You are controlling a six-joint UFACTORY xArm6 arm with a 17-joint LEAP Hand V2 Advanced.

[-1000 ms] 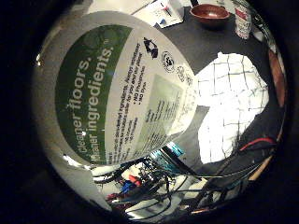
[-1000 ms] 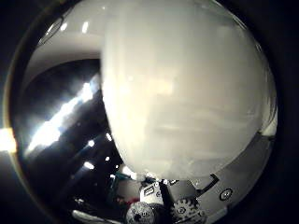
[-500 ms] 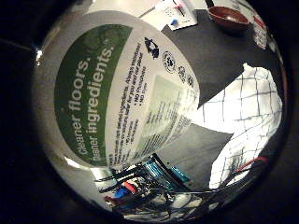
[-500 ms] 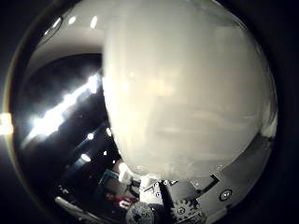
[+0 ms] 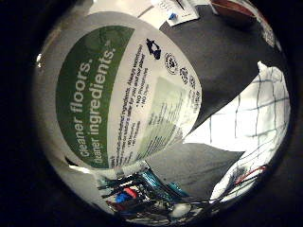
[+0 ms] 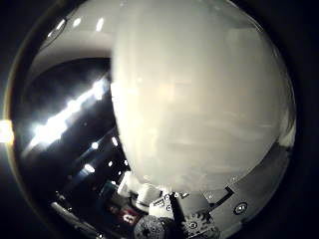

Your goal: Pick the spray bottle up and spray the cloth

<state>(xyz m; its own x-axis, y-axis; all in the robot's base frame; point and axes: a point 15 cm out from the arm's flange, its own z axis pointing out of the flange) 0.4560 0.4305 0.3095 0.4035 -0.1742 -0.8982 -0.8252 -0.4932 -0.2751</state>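
Note:
The spray bottle point(image 5: 123, 95) fills most of the right little finger side palm view, with its green and white label close against the palm. In the right thumb side palm view its pale translucent body point(image 6: 199, 100) fills the picture. Parts of my hand point(image 6: 174, 214) show at the edge by the bottle, and more of them show in the thumb side view. The bottle sits fixed against the palm, held off the table. The white checked cloth point(image 5: 251, 123) lies on the dark table point(image 5: 218, 66) beside and below the bottle.
Papers point(image 5: 175, 11) lie at the far side of the table. In the thumb side view, a dark surface with bright reflections point(image 6: 60, 119) lies beside the bottle.
The whole little finger side view has shifted: the cloth and the far things on the table have slid toward the picture's edge. The bottle stays fixed against the palm, so my hand moved with it.

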